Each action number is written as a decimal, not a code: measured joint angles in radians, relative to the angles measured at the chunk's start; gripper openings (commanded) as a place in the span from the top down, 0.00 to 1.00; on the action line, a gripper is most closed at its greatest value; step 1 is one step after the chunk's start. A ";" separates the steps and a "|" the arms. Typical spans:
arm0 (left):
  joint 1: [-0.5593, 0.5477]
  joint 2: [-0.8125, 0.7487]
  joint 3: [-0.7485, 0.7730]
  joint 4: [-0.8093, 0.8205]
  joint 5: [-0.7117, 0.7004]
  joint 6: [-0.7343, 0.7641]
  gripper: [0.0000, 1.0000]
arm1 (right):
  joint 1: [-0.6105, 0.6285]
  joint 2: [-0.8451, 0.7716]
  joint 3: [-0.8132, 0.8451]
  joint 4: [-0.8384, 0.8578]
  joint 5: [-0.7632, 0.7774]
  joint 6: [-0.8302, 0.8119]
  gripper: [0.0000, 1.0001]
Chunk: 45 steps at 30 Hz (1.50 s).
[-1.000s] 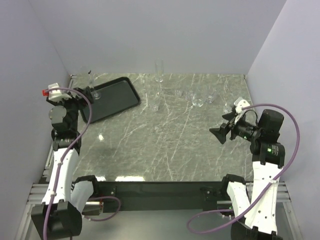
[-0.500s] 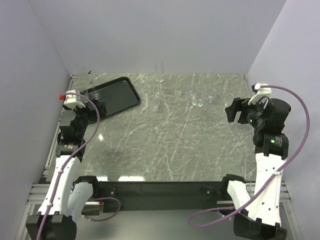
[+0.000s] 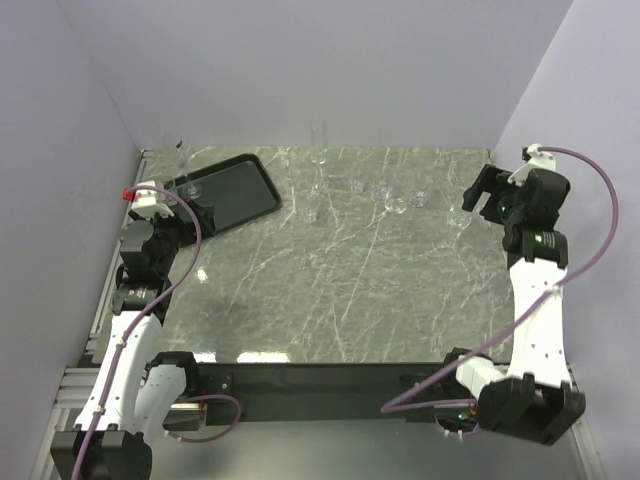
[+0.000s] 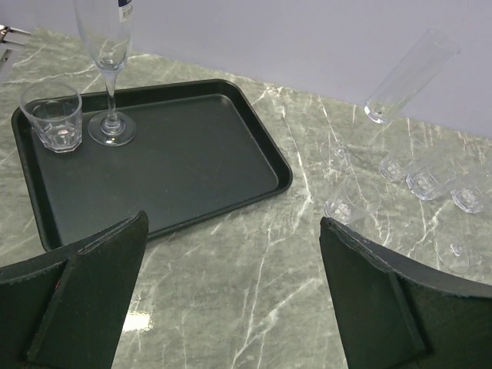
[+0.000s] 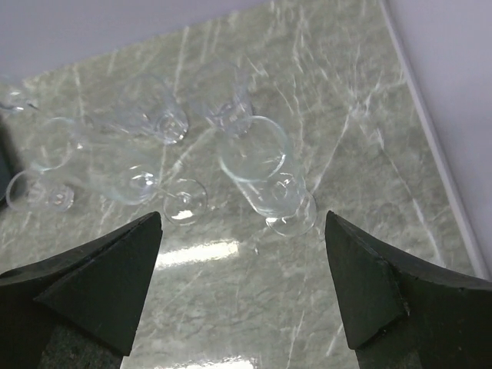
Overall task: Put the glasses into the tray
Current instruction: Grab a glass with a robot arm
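The left claw (image 4: 232,223) stands wide open with nothing between its dark fingers, hovering above the counter (image 3: 330,290) just off the near long side of the tray (image 4: 177,161). The black tray lies at the far left of the green-grey marble, turned at an angle to the counter's edges. It carries two pieces at its far left end: a short faceted tumbler (image 4: 51,115) and, just beside it, an upright stemmed flute (image 4: 111,69). Off the tray to the right, the other glasses (image 4: 427,181) are on the marble in a loose cluster across the far half of the counter, with a tall straight glass near the back wall. The right claw (image 5: 243,219) is likewise spread wide and grips nothing. It is raised over the far right corner of the counter and looks down on a clear glass (image 5: 265,173) that stands upright on the marble, apart from both fingers. A few more small pieces stand to the left of that one, some so transparent that their shapes are hard to tell
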 measured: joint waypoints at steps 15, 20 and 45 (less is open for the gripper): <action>0.000 0.000 0.000 0.000 0.018 0.000 0.00 | 0.000 0.221 0.060 0.021 0.017 0.014 0.11; 0.000 0.002 0.000 0.000 0.018 0.000 0.01 | 0.000 0.280 0.084 0.021 0.009 0.013 0.14; 0.000 0.007 0.000 0.000 0.022 0.000 0.01 | 0.073 0.338 0.095 0.018 0.071 -0.039 0.34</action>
